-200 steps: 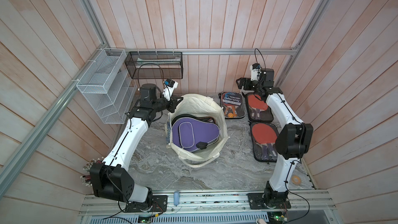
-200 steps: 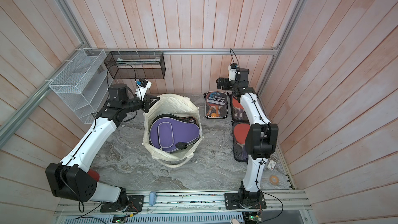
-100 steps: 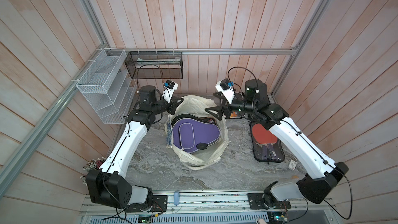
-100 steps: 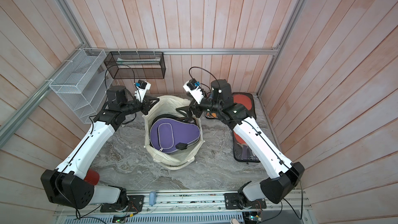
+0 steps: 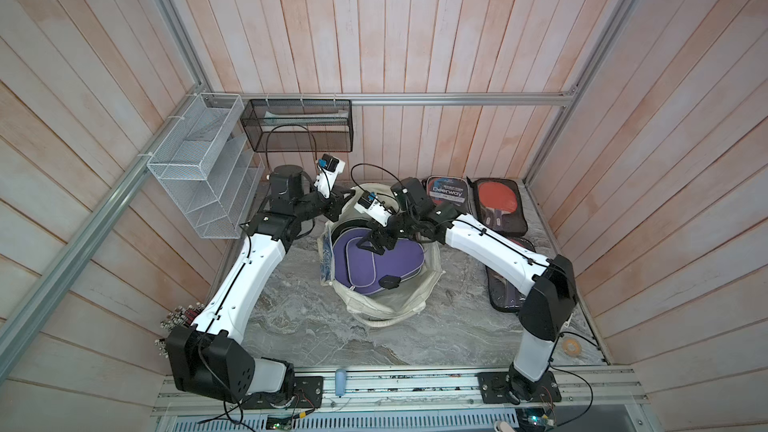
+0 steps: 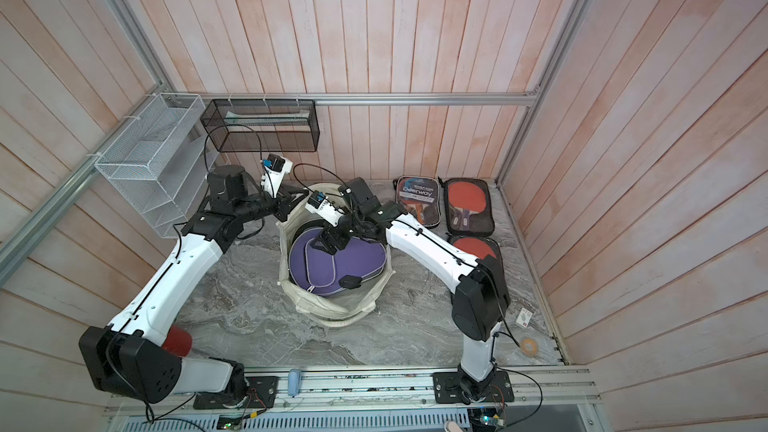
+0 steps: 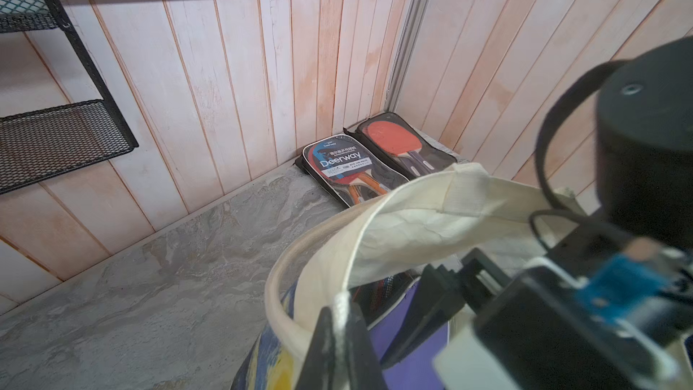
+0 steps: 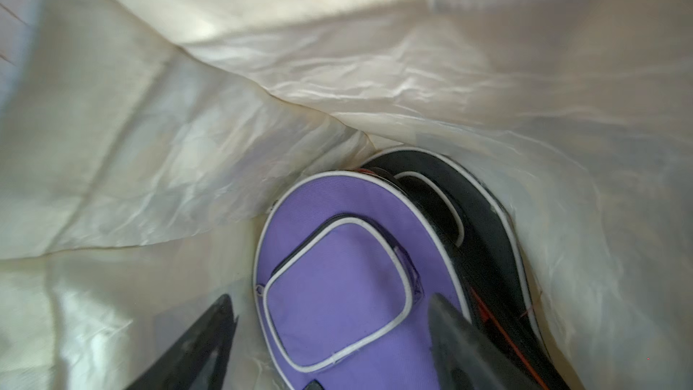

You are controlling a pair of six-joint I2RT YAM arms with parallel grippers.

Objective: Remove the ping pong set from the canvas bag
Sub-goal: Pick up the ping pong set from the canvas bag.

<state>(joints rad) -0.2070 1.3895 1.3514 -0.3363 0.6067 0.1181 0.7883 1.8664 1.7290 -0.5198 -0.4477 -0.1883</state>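
Note:
The cream canvas bag stands open-mouthed mid-table. Inside lies the ping pong set, a purple zipped case with white piping, and a black case is tucked behind it. My left gripper is shut on the bag's far rim by its rope handle and holds the mouth up. My right gripper is down inside the bag, open. One of its fingers is beside the purple case's edge and the other is over its face.
Three more paddle sets lie at the back right: a Deerway case, a clear-fronted case with a red paddle, and another partly under my right arm. A white wire rack and a black mesh basket hang on the walls.
My right arm swung from the back right corner across to the bag and lowered its open gripper onto the purple case, jaws slightly narrower. The left gripper kept its hold on the rim.

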